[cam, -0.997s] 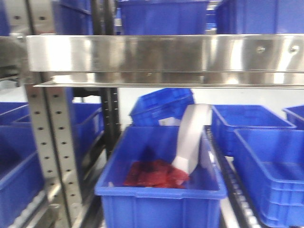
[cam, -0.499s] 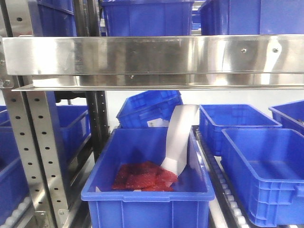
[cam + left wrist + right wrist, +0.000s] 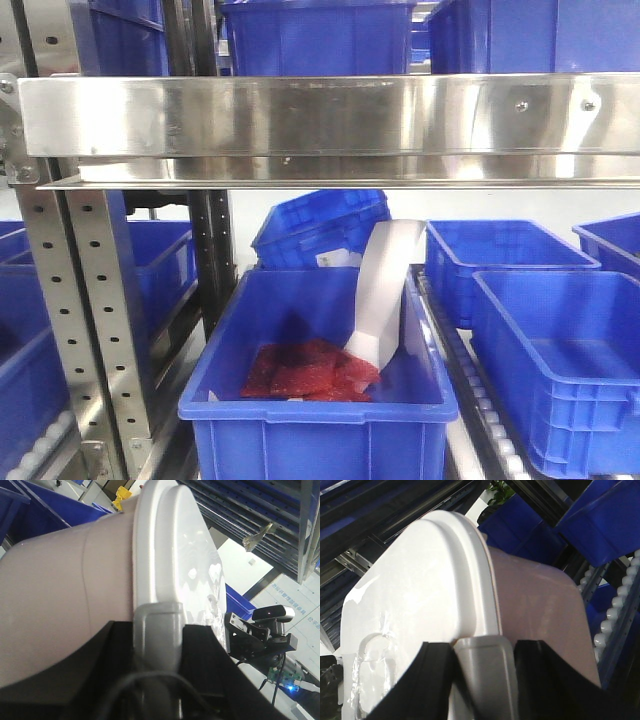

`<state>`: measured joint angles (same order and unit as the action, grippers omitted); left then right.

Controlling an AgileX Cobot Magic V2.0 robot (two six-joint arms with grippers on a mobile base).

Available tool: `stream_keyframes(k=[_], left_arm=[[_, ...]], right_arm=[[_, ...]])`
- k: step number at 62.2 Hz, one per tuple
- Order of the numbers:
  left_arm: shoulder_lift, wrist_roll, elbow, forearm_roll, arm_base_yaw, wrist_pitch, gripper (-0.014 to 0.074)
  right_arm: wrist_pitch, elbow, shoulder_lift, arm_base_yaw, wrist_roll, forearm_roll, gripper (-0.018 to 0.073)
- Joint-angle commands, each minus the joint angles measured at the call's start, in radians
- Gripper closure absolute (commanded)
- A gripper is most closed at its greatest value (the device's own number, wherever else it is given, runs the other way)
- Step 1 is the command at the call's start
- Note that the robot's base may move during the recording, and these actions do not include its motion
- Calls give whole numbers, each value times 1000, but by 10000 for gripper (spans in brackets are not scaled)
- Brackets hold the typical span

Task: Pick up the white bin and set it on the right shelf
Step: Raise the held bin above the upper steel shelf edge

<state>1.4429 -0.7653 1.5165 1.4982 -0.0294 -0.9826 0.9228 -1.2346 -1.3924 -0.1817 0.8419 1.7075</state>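
Note:
The white bin fills the left wrist view: pale pinkish tub with a white lid. My left gripper is shut on the white bin's edge. In the right wrist view the white bin shows with its white lid. My right gripper is shut on the bin's edge at that end. The right shelf, a shiny steel rail with rivets, spans the front view. Bin and grippers are out of the front view.
Below the rail a blue crate holds red packets and a curved white strip. More blue crates sit on roller tracks to the right and left. A perforated upright stands at the left. Blue crates sit above the rail.
The front view has sharpened. The rack and crates slid left in it, then a little back to the right.

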Motion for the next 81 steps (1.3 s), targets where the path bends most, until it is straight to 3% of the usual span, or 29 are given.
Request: stream_keyframes(k=[1, 81], left_arm=[[-45, -20, 34, 107, -63, -318, 713], [-43, -20, 34, 110, -65, -290, 713]], right_arm=[[208, -36, 46, 45, 16, 66, 506], [201, -36, 46, 45, 15, 80, 506]])
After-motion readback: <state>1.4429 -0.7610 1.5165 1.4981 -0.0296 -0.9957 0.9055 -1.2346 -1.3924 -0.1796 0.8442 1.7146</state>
